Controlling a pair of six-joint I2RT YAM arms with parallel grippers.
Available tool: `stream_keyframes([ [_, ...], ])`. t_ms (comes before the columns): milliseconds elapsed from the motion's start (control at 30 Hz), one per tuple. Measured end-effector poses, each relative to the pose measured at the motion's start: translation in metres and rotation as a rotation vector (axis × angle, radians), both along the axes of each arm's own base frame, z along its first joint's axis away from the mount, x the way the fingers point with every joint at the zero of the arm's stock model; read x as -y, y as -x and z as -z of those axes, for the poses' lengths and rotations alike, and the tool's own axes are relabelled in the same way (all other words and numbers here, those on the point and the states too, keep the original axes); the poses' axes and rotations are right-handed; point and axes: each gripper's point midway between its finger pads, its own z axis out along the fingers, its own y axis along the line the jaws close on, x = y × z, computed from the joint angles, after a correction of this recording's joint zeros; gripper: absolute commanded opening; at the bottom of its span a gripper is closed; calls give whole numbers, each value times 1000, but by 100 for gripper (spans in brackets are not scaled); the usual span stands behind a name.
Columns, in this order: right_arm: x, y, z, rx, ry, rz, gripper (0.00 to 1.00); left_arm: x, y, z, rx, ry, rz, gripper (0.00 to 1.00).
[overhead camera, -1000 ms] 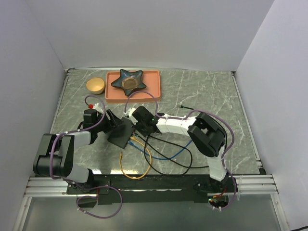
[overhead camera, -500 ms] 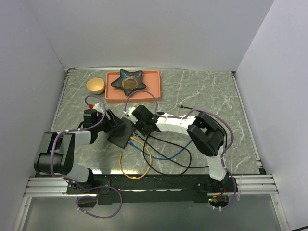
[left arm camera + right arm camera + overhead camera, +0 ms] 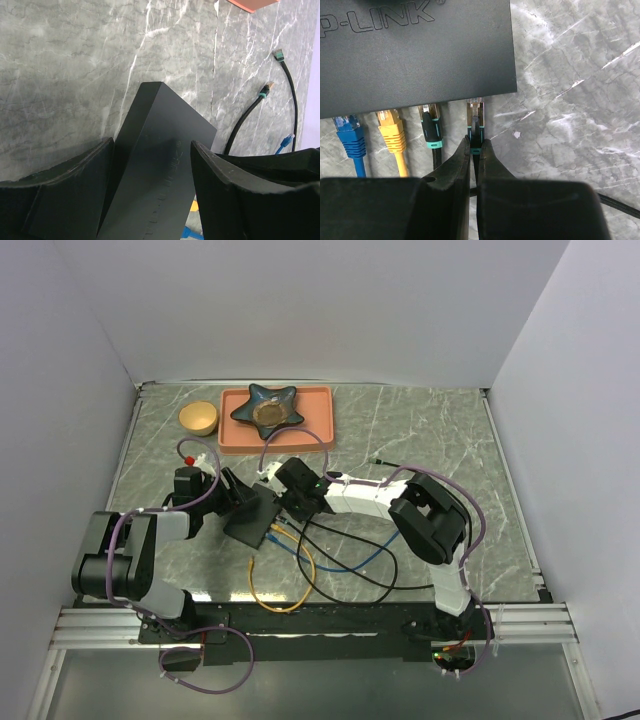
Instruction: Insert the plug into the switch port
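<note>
Overhead cam first: the switch (image 3: pixel 252 516) sits on the worktop (image 3: pixel 430 440) between my two arms, with the left hand (image 3: pixel 238 502) on its far side and the right hand (image 3: pixel 288 510) at the socket side. Whatever the right one carries is hidden from up here. Left wrist cam: the left hand is partly open across the switch's width. There's faint lettering on the lid that I can't read. Right wrist cam: the right hand is pinched tight on the plug (image 3: pixel 475 117), tip right at the end socket next to the black cable (image 3: pixel 431 131), yellow cable (image 3: pixel 392 132) and blue cable (image 3: pixel 350 134). Can't tell if it's latched. The lid reads "P-LINK", start cropped off. My worry is that the skinny pinch lets the plug twist and jam on the socket edge, or the push slides the switch away from the left hand.
</note>
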Motion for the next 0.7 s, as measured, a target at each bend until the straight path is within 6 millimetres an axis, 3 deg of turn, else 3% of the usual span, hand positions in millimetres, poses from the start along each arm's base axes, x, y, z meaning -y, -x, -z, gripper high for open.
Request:
stream_keyframes([
  [700, -4, 4, -5, -21, -46, 29, 0, 2, -1, 2, 5, 13, 15, 65],
])
